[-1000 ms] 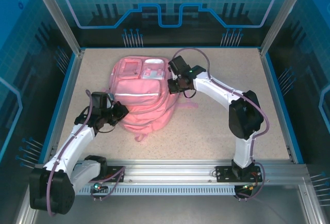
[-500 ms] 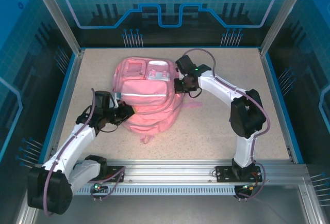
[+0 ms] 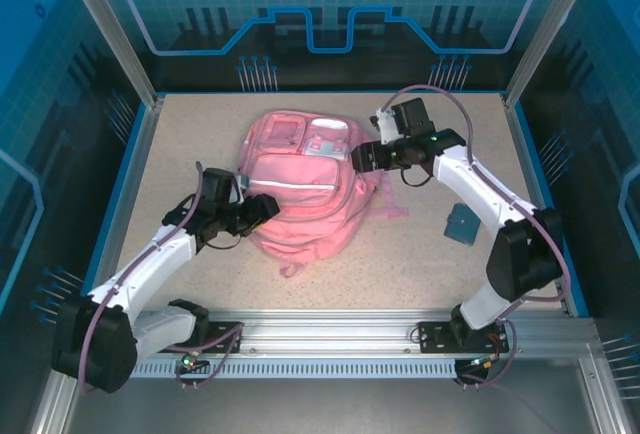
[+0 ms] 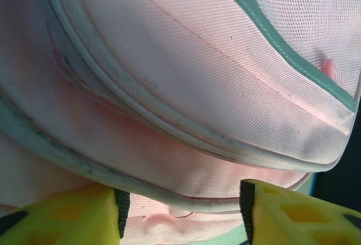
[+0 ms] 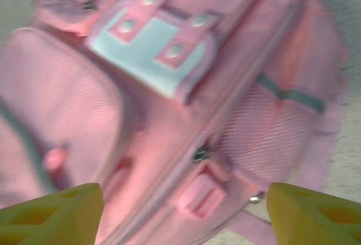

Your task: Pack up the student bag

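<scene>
The table [image 3: 420,264] is a speckled beige board, and the bag [image 3: 300,216] lies on it front side up, left of the middle, between my two arms. It is pink, with a pale stripe [image 3: 295,186] across the big front pocket and two smaller pockets at its far end.

My left pincer [image 3: 262,209] sits at the bag's left edge. My left wrist camera shows the yellow fingers [image 4: 67,217] standing apart, open, with pink fabric and pale piping bulging just over them and some cloth in the gap.

My right pincer [image 3: 360,154] is at the bag's far right corner, beside the small pockets. Its fingers [image 5: 56,211] are spread wide, open, with nothing held. Past them I see a pale-blue patch [image 5: 149,47] with pink tabs, a mesh side pocket [image 5: 265,138], a pink buckle [image 5: 200,197] and a zipper pull [image 5: 200,153].

A small teal item [image 3: 462,224] lies on the table right of the bag, well apart from it, beside my right forearm.
</scene>
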Available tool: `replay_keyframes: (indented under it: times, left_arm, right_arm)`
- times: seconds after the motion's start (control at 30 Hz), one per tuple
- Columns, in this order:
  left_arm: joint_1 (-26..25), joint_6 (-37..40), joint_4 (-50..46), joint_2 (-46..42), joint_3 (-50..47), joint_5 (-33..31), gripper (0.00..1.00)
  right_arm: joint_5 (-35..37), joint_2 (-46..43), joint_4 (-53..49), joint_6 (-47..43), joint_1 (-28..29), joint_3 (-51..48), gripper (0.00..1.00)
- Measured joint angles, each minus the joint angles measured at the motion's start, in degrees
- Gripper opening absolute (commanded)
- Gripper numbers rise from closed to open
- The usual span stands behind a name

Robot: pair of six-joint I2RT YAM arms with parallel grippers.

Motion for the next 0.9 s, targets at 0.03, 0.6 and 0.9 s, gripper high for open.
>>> replay_keyframes:
  times: [0.03,0.6,0.9]
  left_arm:
    - [0.0,-0.1,-0.6,-0.5,0.1,-0.6,0.68]
    - [0.0,1.8,-7.9,-6.4,3.4,-8.6,0.93]
    - [0.0,1.9,-6.4,-4.7,4.0,-10.2,0.94]
  right_arm:
    - [-2.0,-0.6,0.7,-0.1,0.0,-0.9,0.81]
    - [-19.3,8.9,7.8,0.0,2.5,-2.3,0.84]
    - [-26.9,10.4,6.2,-6.5,3.1,-0.9,0.82]
